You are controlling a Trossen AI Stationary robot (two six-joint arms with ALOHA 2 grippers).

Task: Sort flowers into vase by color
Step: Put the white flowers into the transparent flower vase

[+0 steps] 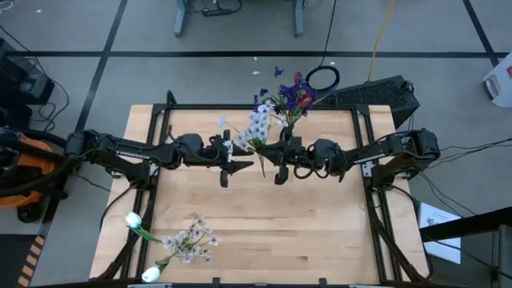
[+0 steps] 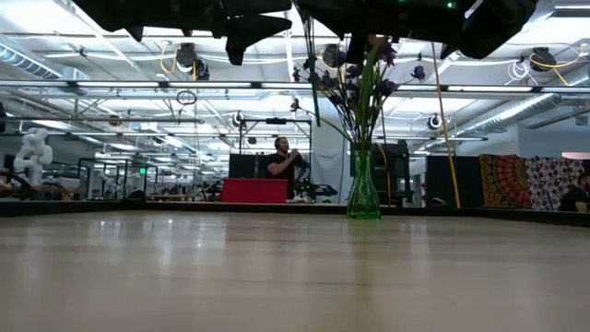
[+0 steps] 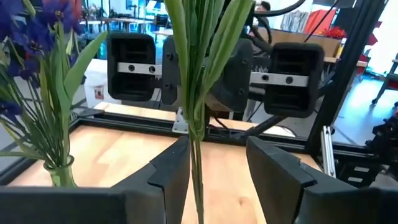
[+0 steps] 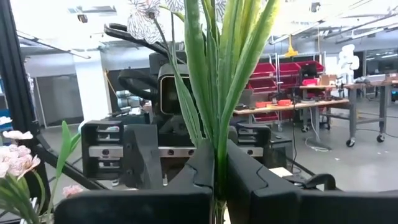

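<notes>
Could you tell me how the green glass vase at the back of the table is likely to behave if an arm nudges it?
The vase looks tall and narrow with a small foot, so it probably tips easily. The purple flowers rise high above its rim, likely making it top-heavy. Being glass on smooth wood, it may slide before toppling, and could break if it falls.

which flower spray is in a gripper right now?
The pale blue-white spray at table centre: right gripper is shut on its stem. The purple ones stand in the vase; the white ones stand in another vase.
</notes>
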